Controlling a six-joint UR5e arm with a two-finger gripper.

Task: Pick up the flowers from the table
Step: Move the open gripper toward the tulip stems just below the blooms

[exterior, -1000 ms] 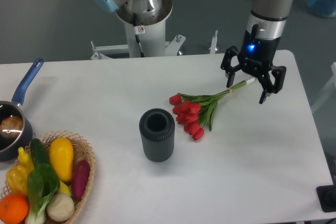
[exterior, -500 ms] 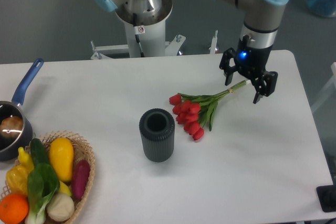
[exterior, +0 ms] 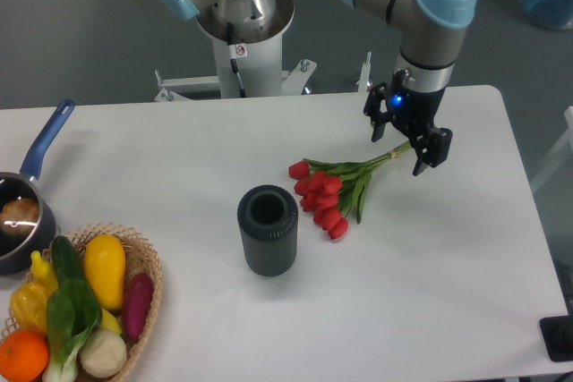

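Your gripper [exterior: 399, 149] hangs with its two fingers spread apart, one on each side of the pale stem end of the flowers [exterior: 333, 187], and nothing is clasped between them. The red tulips lie flat on the table [exterior: 430, 292], right of centre, with the blooms pointing toward the near left and the stems running up to the right, under the gripper. Whether the fingertips touch the tabletop you cannot tell from this view.

Just to the left of the blooms stands a dark ribbed cylindrical vase [exterior: 268, 230], upright, with its mouth open to the top; it is near the tulip heads but apart from them. Well away, at the near left corner, you see a wicker basket [exterior: 143, 261] of vegetables and fruit. Beside it, at the left edge, sits a saucepan [exterior: 25, 199] with a blue handle.
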